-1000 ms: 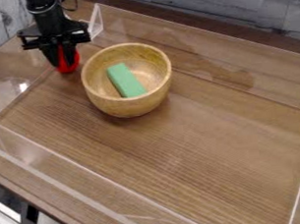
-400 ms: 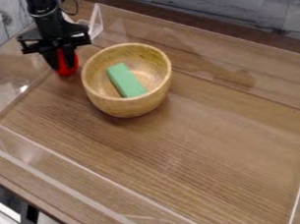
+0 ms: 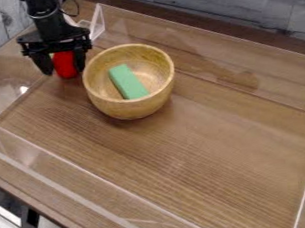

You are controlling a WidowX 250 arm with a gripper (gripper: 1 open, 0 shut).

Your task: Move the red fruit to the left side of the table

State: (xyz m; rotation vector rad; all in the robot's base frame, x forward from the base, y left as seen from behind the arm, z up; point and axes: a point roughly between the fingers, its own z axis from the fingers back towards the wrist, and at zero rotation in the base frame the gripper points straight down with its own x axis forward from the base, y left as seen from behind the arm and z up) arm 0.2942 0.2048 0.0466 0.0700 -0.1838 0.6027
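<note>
You have a round wooden bowl (image 3: 130,83) sitting upright toward the back left. Inside it a green block (image 3: 126,82) lies flat on the bottom, long axis running front to back. Behind, a grey plank wall (image 3: 240,8).

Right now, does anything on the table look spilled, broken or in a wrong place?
Nothing stands out. The red fruit sits on the table between the open tool fingers, and the green block lies inside the upright wooden bowl.
</note>
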